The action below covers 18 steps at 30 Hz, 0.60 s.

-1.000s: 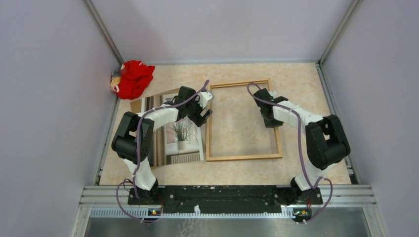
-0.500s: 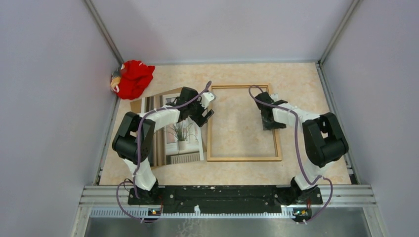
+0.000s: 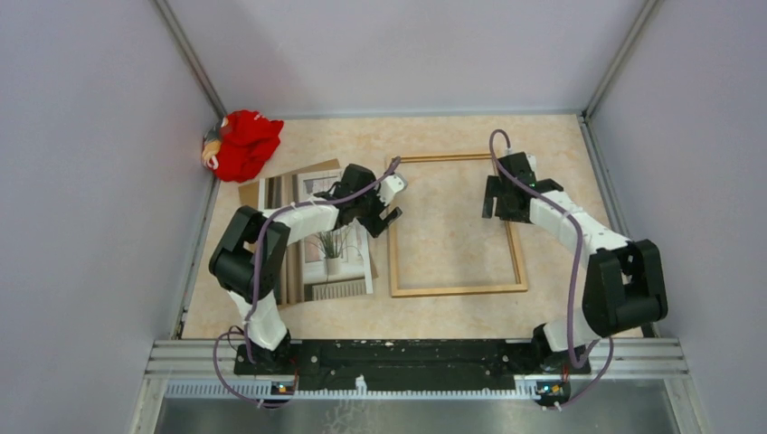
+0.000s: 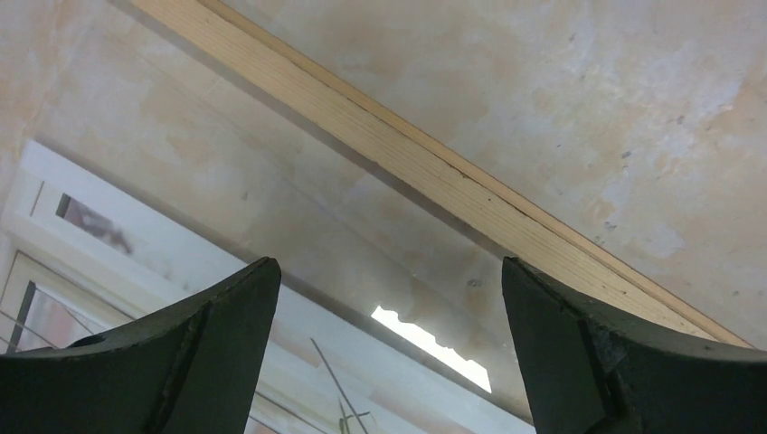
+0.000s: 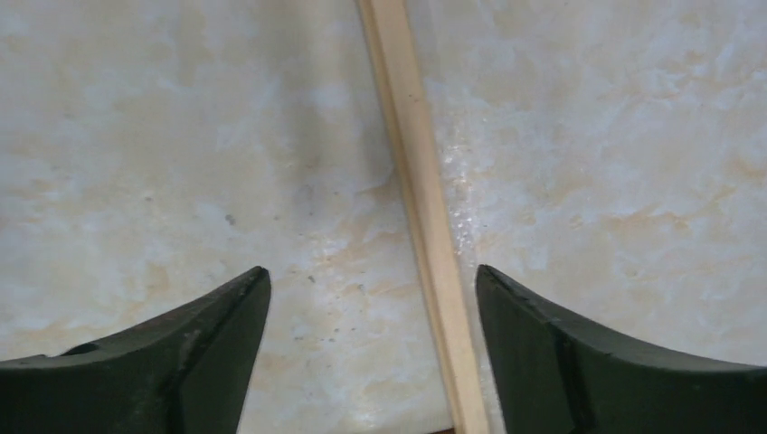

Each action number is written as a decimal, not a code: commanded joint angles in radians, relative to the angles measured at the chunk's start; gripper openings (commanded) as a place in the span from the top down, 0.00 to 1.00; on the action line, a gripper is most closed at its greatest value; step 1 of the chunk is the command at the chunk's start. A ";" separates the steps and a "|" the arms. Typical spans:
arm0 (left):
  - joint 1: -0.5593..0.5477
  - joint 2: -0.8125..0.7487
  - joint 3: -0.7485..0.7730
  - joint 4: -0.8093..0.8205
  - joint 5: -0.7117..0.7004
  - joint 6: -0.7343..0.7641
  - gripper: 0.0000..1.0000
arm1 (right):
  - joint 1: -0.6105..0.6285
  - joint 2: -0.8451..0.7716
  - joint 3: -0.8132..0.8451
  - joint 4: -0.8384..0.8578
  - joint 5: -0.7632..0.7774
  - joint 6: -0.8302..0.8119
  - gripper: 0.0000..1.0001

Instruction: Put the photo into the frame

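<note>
The frame point(image 3: 457, 290) lies flat on the table, a thin golden-brown rectangle. To its left lies the photo point(image 3: 330, 271), picture side up, showing a potted plant. My left gripper point(image 3: 391, 203) hangs open over the gap between the photo's right edge and the frame's left rail. In the left wrist view that rail point(image 4: 452, 185) runs diagonally and the photo point(image 4: 136, 262) fills the lower left, with nothing between the left gripper's point(image 4: 389, 312) fingers. My right gripper point(image 3: 506, 194) is open above the frame's right rail. That rail point(image 5: 421, 208) passes between the right gripper's point(image 5: 371, 303) fingers, nearer the right one and untouched.
A brown cardboard board point(image 3: 249, 193) sticks out from under the photo's far edge. A red bundle of cloth point(image 3: 242, 143) sits in the back left corner against the wall. Grey walls close in the marbled table point(image 3: 452, 136) on three sides.
The frame has slid to the right, away from the photo. My right gripper has opened off the right rail and moved farther back. My left gripper has shifted right.
</note>
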 commanded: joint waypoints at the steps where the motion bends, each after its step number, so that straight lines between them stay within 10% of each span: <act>1: -0.039 0.023 0.064 0.039 -0.009 -0.018 0.01 | -0.007 -0.108 0.011 0.041 -0.099 0.029 0.10; 11: 0.052 -0.034 0.225 -0.143 0.000 -0.038 0.01 | -0.021 -0.189 -0.055 0.300 -0.413 0.146 0.02; 18: 0.347 -0.158 0.280 -0.340 0.136 0.009 0.01 | 0.302 0.034 0.206 0.248 -0.332 0.205 0.01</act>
